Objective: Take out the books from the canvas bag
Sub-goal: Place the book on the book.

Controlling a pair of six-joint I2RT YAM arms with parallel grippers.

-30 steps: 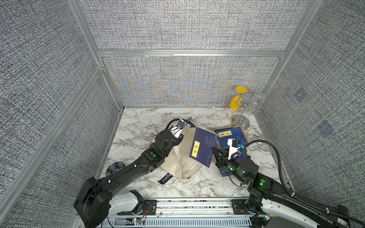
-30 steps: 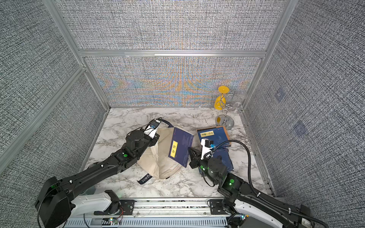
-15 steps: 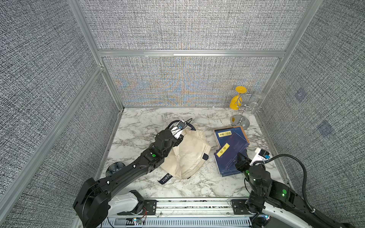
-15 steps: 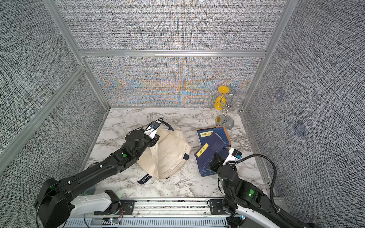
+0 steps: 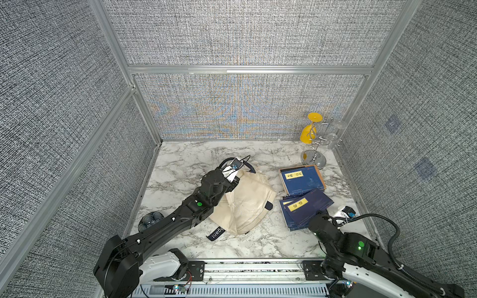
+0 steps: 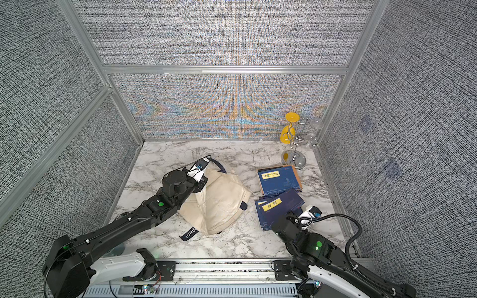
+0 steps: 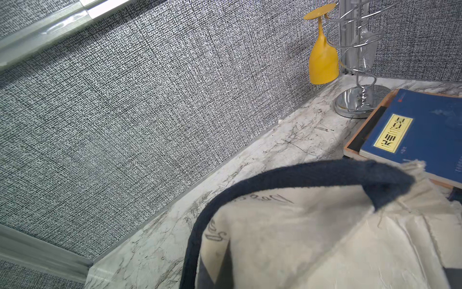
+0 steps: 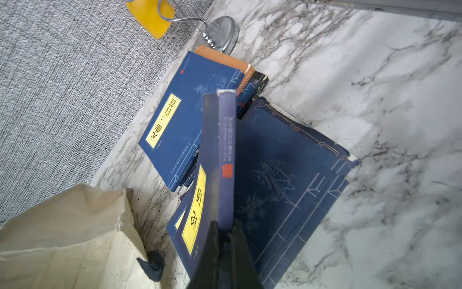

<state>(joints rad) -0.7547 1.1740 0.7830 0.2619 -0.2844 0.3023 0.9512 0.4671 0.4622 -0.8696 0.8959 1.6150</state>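
Note:
The cream canvas bag lies slumped in the middle of the marble table. My left gripper is shut on its upper edge beside the navy handle; its jaws are hidden in the left wrist view. Several navy books with yellow labels lie right of the bag: a far stack and a nearer pile. My right gripper is shut on the spine end of one book, which slants low over the nearer pile.
A chrome glass rack with a hanging yellow goblet stands in the back right corner, just behind the far stack. A dark round object sits by the left wall. The bag's "Elegant" strap trails toward the front.
My right arm has carried the book from above the bag to the right and down over the nearer pile, pulling back toward the front. The left arm has stayed put.

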